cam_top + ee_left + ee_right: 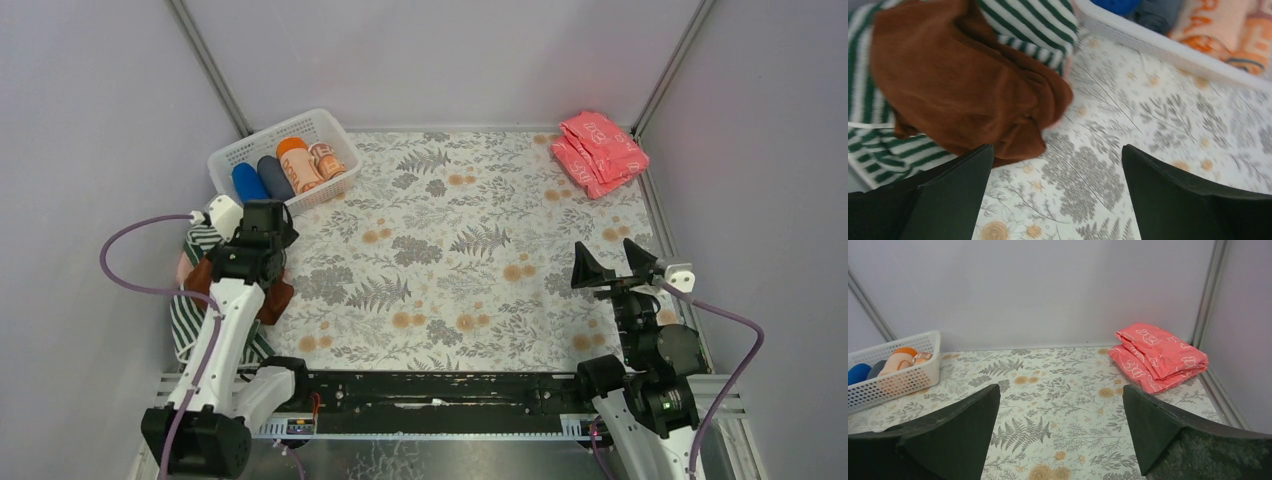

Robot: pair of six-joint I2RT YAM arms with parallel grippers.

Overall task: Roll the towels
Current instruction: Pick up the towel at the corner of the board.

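View from above a table covered in a floral cloth (450, 260). At its left edge lies a loose heap of unrolled towels: a rust-brown towel (958, 80) crumpled on top of a green-and-white striped towel (1038, 25), with a sliver of a pale pink towel (184, 267) showing beneath. The left gripper (1056, 150) hangs well above the brown towel's far edge, fingers spread wide and holding nothing. The right gripper (1060, 390) is likewise wide open and empty, well apart over the bare right side. A white basket (225, 155) at the back left already holds several rolled towels (290, 165); folded coral cloths (600, 150) sit at the back right. The step in hand looks like fetching the next towel. The next move likely calls for lowering, pinching the brown cloth alone, and dragging it onto open table to flatten it.
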